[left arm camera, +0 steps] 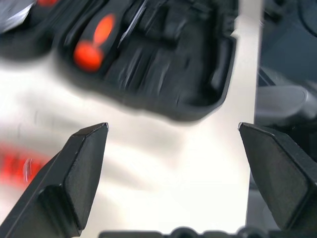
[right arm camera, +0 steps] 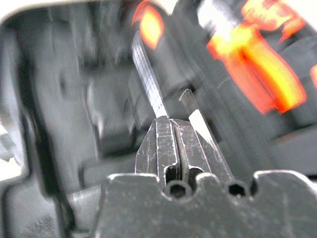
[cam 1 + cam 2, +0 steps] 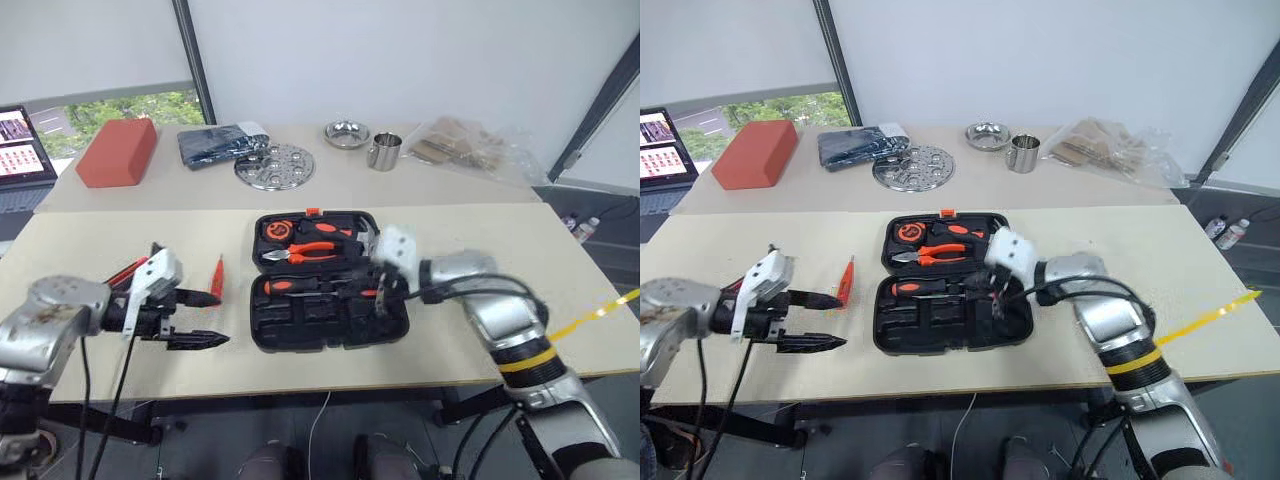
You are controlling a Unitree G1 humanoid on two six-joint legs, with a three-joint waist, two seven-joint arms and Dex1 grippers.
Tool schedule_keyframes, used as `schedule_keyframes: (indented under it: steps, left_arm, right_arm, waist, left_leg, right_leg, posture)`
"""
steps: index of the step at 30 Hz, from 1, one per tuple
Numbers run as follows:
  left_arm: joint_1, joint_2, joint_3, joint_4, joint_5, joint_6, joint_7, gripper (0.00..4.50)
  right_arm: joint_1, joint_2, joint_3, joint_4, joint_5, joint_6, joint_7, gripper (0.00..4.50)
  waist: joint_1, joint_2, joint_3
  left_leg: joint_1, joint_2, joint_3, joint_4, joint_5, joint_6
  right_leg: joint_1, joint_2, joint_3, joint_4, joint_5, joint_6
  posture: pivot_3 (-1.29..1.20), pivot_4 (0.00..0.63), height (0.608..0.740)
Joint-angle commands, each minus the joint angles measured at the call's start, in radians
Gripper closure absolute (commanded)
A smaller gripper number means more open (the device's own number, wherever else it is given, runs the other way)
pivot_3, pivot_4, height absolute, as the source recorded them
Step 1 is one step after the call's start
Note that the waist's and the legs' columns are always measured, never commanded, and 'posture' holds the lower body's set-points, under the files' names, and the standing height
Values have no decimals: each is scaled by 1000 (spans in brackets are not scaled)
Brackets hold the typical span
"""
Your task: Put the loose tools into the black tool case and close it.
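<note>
Nowhere on the two pale tables is any readable brand or label; a laptop screen at the far left edge shows only small pictures too fine to make out. On the far table sit a red-orange block, a folded dark cloth, a perforated steel disc, a small steel bowl, a steel cup and a crumpled clear plastic bag, all well apart from the work. On the near table the black tool case lies open in the middle, its two moulded halves flat, a small orange latch at its far edge; the far half holds orange-handled pliers and other orange-marked tools, and a black-and-orange-handled screwdriver lies in the near half. The right gripper hangs over the right part of the near half, fingers pressed together; its wrist view shows a thin metal shaft just past the fingertips, though whether it is pinched cannot be told. The left gripper hovers over bare tabletop left of the case, fingers spread wide and holding nothing. A small slim orange tester screwdriver lies loose between that gripper and the case.
</note>
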Motion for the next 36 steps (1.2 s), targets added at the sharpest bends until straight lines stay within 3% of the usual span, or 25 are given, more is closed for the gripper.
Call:
schedule_keyframes:
  steps: [1,6,9,11,15,20,28,31,36]
  left_arm:
    - [207,-6,251,-76,-7,49,88,0]
    - [450,-82,471,-118,18,98,217,0]
    - [463,-109,505,-174,-12,180,305,0]
    - [394,-125,484,-207,-56,284,389,0]
    - [184,-160,379,-208,-93,477,557,0]
    - [-212,-244,113,-139,-31,725,790,0]
    - [-421,-319,-146,56,80,743,909,0]
    - [-441,-340,-193,125,107,689,909,697]
    - [-443,-381,-195,194,128,630,910,2620]
  right_arm:
    - [-15,-73,-135,-168,221,196,62,3451]
    - [20,-140,-191,-274,352,293,62,1666]
    - [44,-147,-195,-302,383,302,40,709]
    - [54,-141,-192,-310,391,301,20,108]
    - [63,-138,-180,-319,393,288,-11,46]
    - [106,-134,-180,-351,383,271,-61,46]
    - [176,-120,-214,-411,405,276,-156,46]
    - [208,-127,-243,-441,425,286,-181,0]
    - [267,-158,-292,-483,464,300,-213,0]
  waist:
    - [1,0,0]
    - [2,-1,0]
    - [15,-1,0]
    - [26,-1,0]
    - [40,-3,0]
    - [44,-9,-2]
    - [19,-11,-3]
    - [23,-11,-3]
    - [31,-11,-3]
  left_leg:
    - [0,0,0,-2,0,0]
    - [4,-1,0,-10,0,0]
    - [5,-1,0,-11,-5,-9]
    - [5,-1,0,-11,-5,-10]
    - [6,-1,-1,-9,-2,-13]
    - [7,-2,0,-9,0,-13]
    - [10,0,1,-14,5,-5]
    - [12,-1,1,-15,6,-6]
    - [18,-1,-1,-15,1,-16]
  right_leg:
    - [0,0,-1,-1,0,0]
    - [1,-2,-1,-5,-1,0]
    - [1,-4,-2,-5,-1,-1]
    - [2,-4,-2,-5,-1,-1]
    - [2,-5,-2,-5,2,3]
    - [7,-2,-1,-4,6,-2]
    - [8,4,-1,-4,4,-2]
    - [9,4,-1,-5,3,-2]
    - [16,-1,0,-5,-2,3]
  posture:
    - [0,150,734]
    - [0,150,734]
    - [0,150,734]
    - [0,150,734]
    - [0,150,734]
    - [0,150,734]
    - [0,150,734]
    - [0,150,734]
    - [0,150,734]
